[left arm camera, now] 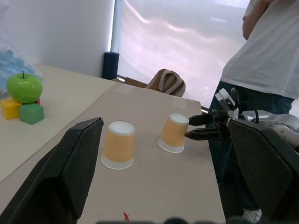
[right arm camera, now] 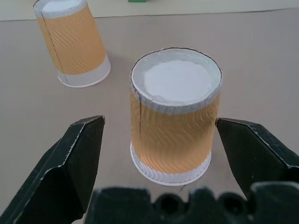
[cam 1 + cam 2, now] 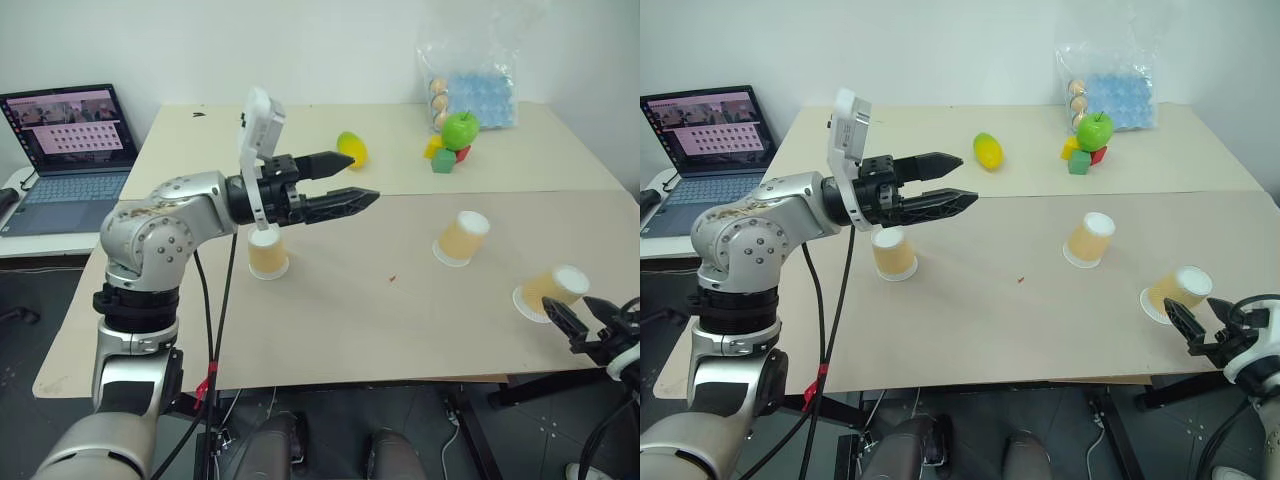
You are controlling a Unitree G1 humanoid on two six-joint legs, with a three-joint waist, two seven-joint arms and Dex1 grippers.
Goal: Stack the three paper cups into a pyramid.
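Note:
Three paper cups stand upside down on the tan table (image 3: 400, 330): one at the left (image 3: 268, 255), one in the middle (image 3: 462, 238) and one near the right front edge (image 3: 550, 292). My left gripper (image 3: 366, 180) hovers open above the table, pointing right, just past the left cup and holding nothing. My right gripper (image 3: 582, 316) is low at the table's right front edge, open. In the right wrist view its fingers (image 2: 81, 154) flank the right cup (image 2: 175, 116) with a gap on the left side only, and the middle cup (image 2: 72, 44) stands beyond.
At the back lie a yellow-green mango (image 3: 352, 148), a green apple (image 3: 460, 130) on coloured blocks (image 3: 444, 160), and a plastic bag (image 3: 470, 80). A laptop (image 3: 70, 150) sits on a side table at the left. A person (image 1: 266, 46) stands past the table's right end.

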